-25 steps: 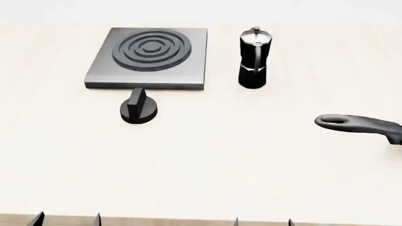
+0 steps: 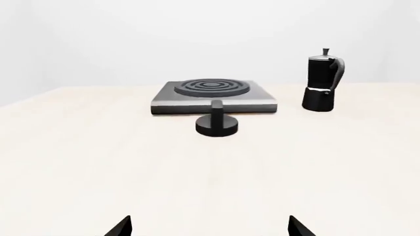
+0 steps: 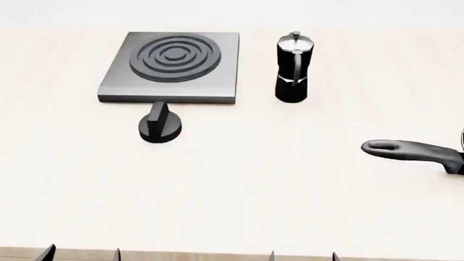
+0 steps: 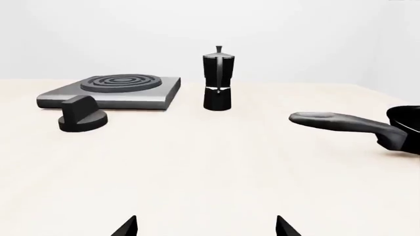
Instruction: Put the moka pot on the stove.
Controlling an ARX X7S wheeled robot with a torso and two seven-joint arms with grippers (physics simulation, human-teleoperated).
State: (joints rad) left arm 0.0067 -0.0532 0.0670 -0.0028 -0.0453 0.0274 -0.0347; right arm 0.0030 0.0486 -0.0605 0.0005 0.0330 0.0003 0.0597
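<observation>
Moka pot point(image 3: 293, 68) sitting upright beside stove point(image 3: 171, 68), awaiting pickup; both arms' jaws standing apart w/ nothing held, hanging back.

Robot body barely in view. Head view: four dark pointed tips at frame's lower edge, two for left gripper point(image 3: 81, 254), two for right gripper point(image 3: 303, 255). Wrist views: each shows a pair of matte black, wedge-shaped fingertips point(image 2: 121, 227) point(image 4: 126, 226), sharp-edged, plain. No cables, screws or markings discernible. Arms, torso not seen.
</observation>
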